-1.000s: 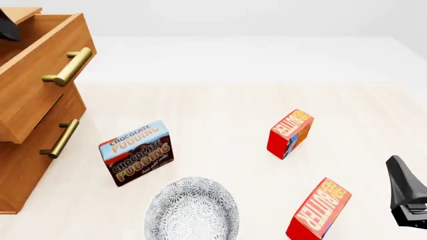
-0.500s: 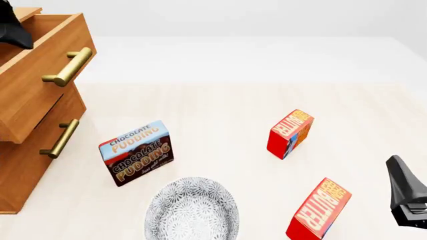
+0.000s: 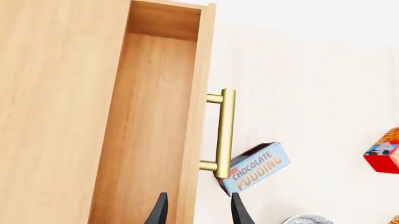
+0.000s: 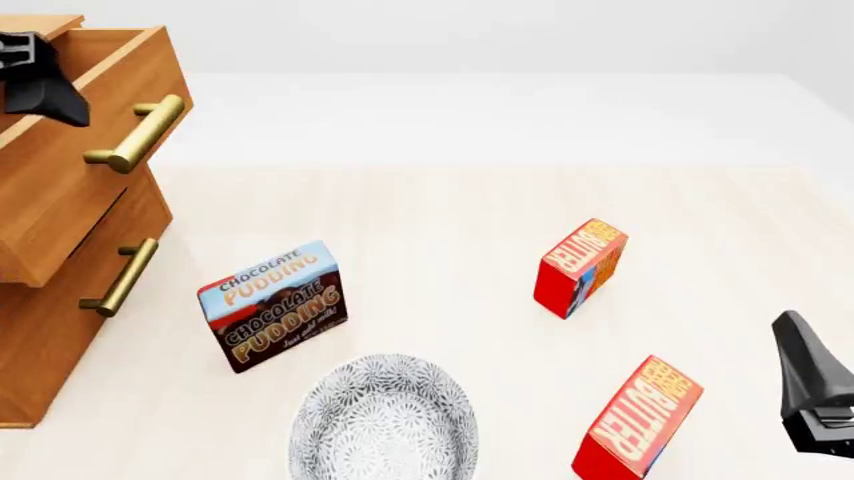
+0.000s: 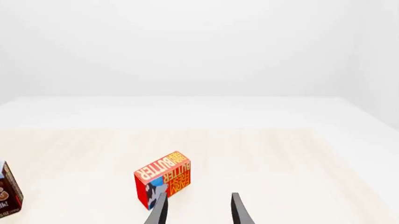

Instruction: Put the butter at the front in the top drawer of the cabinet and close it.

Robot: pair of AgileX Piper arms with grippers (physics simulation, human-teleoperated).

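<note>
Hovering with its jaws spread and holding nothing, the left gripper (image 3: pixel 198 210) is sitting over the front wall of the top drawer (image 3: pixel 149 116), which is standing pulled out of the cabinet (image 4: pixel 54 330) with only bare wood showing inside. The right gripper (image 5: pixel 198 210), jaws likewise parted and empty, is waiting near the table's front right, with the butter (image 4: pixel 638 420) standing just beside it, untouched.

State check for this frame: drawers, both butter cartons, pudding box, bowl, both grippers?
top drawer: pulled open, nothing seen inside
lower drawer: shut
front butter: on table, ungrasped
far butter: on table
pudding box: upright
bowl: empty
left gripper: open
right gripper: open
</note>
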